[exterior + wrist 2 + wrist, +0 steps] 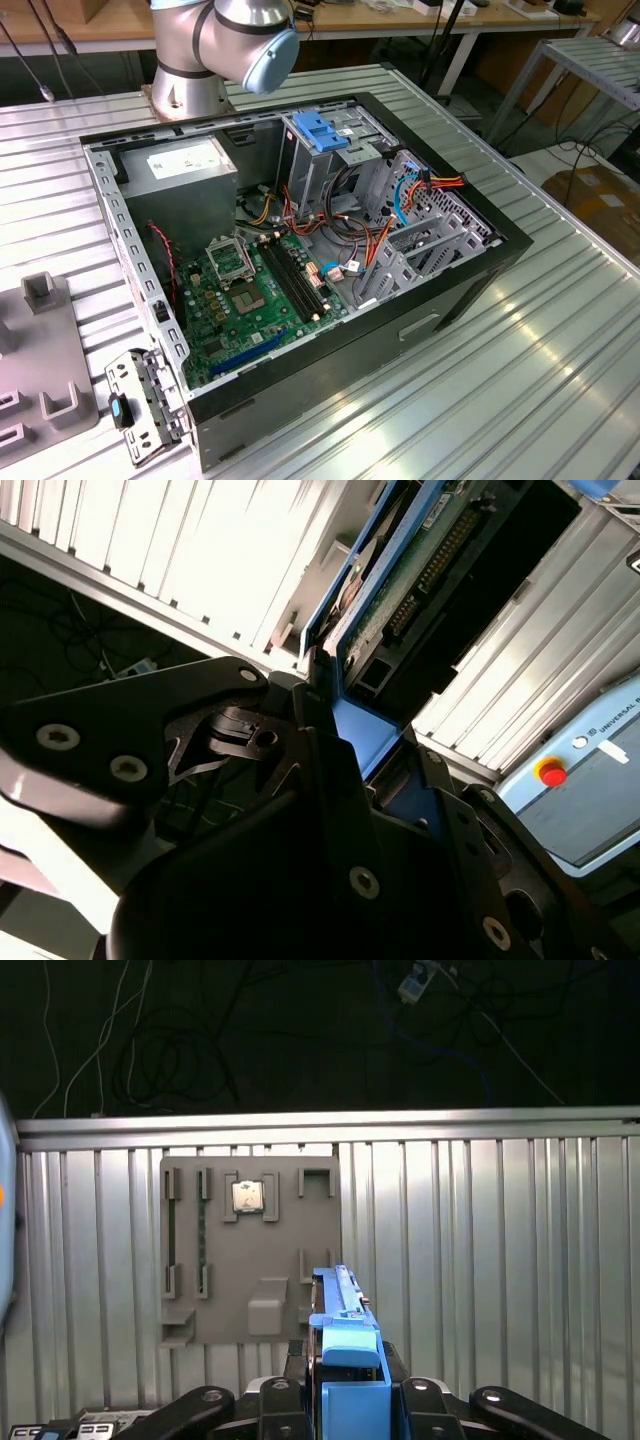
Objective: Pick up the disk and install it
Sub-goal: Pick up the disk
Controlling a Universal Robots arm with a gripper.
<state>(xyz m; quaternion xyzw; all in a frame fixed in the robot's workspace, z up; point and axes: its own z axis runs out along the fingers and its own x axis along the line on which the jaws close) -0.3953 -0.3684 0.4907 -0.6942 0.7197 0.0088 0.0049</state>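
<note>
Blue plastic rail and bare metal marked the disk (348,1355), which sat clamped in the claw (350,1400). In both wrist views the black fingers (398,1380) closed on it from either side, so I judged the grasp firm. The disk stood straight out from the claw, its long axis running on from the fingers toward the ribbed metal worktop (480,1260), with its thin railed edge facing the first wrist view.

It hung over or just beside one corner of the grey fixture plate (250,1250), and I could not tell which. That corner was well apart from the square chip (247,1196) seated in the plate.

In the second wrist view the disk (405,595) turned its green circuit-board face to the camera (so any label would have been on the other face).

In the exterior view the open computer case (480,280) lay beside the fixture plate (40,350). The drive cage (322,135) with its blue top stood at the side of the case away from the plate. Some print showed on a pale box (590,800) with a red button (551,773), but it was too partial to be of use.
</note>
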